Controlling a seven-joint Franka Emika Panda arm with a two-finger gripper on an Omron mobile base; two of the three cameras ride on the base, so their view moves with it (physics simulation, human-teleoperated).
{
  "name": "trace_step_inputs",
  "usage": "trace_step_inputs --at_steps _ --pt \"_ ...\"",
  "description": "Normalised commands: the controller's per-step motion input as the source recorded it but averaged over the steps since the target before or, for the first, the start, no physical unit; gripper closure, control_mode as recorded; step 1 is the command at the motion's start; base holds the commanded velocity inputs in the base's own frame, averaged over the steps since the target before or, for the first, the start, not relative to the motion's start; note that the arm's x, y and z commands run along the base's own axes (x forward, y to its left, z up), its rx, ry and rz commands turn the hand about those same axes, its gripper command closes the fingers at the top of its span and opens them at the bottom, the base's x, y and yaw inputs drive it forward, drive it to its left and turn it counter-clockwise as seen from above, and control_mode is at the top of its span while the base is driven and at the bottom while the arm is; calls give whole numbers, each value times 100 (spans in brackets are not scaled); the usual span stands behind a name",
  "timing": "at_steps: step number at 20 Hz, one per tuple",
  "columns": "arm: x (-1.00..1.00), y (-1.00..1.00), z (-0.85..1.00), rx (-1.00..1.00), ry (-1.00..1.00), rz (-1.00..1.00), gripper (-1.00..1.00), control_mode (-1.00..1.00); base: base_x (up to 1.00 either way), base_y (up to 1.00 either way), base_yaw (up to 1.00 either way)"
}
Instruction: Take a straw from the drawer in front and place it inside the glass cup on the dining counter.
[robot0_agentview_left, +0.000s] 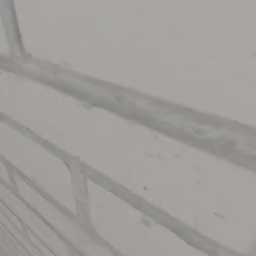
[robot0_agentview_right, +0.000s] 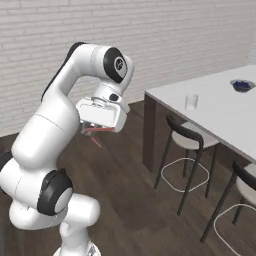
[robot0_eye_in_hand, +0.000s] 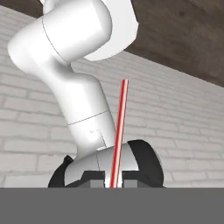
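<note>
Left base view: pale grey surface crossed by blurred darker lines, too close to read; nothing here I can name

Right base view: arm folded in on itself, hand tucked low in front of its own body, fingers (robot0_agentview_right: 91, 128) pointing down and back toward the base. A short length of the straw (robot0_agentview_right: 95, 135) pokes out beneath the hand, red-pink, slanting toward the dark wood floor (robot0_agentview_right: 125, 200). The glass cup (robot0_agentview_right: 191, 101) stands upright on the white tabletop (robot0_agentview_right: 225, 120) of the dining counter, well apart from the fingers, off on the side away from the arm's body and higher than the hand. A blue bowl (robot0_agentview_right: 242, 85) sits further along the same tabletop, beyond the cup. Two dark chairs (robot0_agentview_right: 186, 142) are pushed in along the near edge, between arm and cup

Hand view: fingers closed on the straw (robot0_eye_in_hand: 119, 131), gripping it near one end; its long axis runs crosswise to the fingers, at a steep angle to the way the hand points. Brick wall (robot0_eye_in_hand: 175, 122) behind

Judgement: straw is secured and carried; cup lies far across from the fingers. The coming move turns on swinging the hand over and bringing the free end of the straw down over the cup's open mouth, long axis near upright
</note>
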Motion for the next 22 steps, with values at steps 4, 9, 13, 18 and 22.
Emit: trace_step_inputs --at_steps 4,9,13,18,22 --pt "0 0 0 0 0 0 100 100 100 82 -41" --pt "0 0 0 0 0 0 100 100 100 81 -41" --pt "0 0 0 0 0 0 100 100 100 77 -41" --pt "0 0 0 0 0 0 100 100 100 46 -40" --pt "0 0 0 0 0 0 100 100 100 3 -32"
